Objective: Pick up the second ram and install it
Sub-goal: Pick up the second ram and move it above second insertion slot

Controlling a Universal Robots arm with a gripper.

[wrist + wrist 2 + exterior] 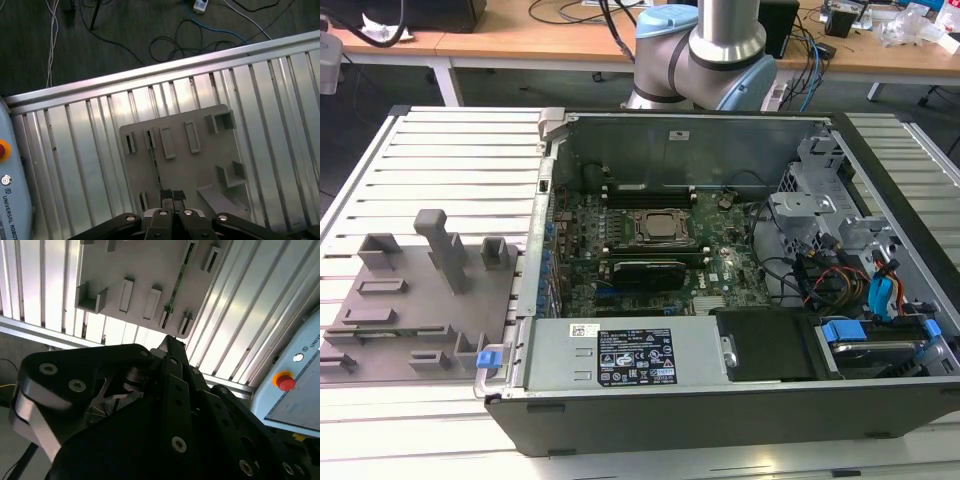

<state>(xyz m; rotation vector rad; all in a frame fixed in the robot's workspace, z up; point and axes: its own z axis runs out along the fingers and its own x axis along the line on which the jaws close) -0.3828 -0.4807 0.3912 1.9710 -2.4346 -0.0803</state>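
Arm [725,45]: we see it cut off by the exterior view's upper edge.
Second ram [155,167]: its chips are too small for us to tell.

1. Setting: a robotics laboratory or test workshop, not a home or an office.
2. An industrial robot arm [705,50] with pale blue joint caps stands at the far edge of a ribbed aluminium work table [440,150].
3. An open desktop computer case [660,425] lies on the table, its motherboard [720,270] exposed.
4. A grey fixture plate [410,300] with upright holders lies beside the case, at the exterior view's left.
5. Wooden benches [520,40] behind the table carry loose cables [610,20].
6. In the second wrist view, a control unit [305,390] with a red push button [285,382] sits beside the table. In the first wrist view, floor leads [200,45] trail over dark flooring.
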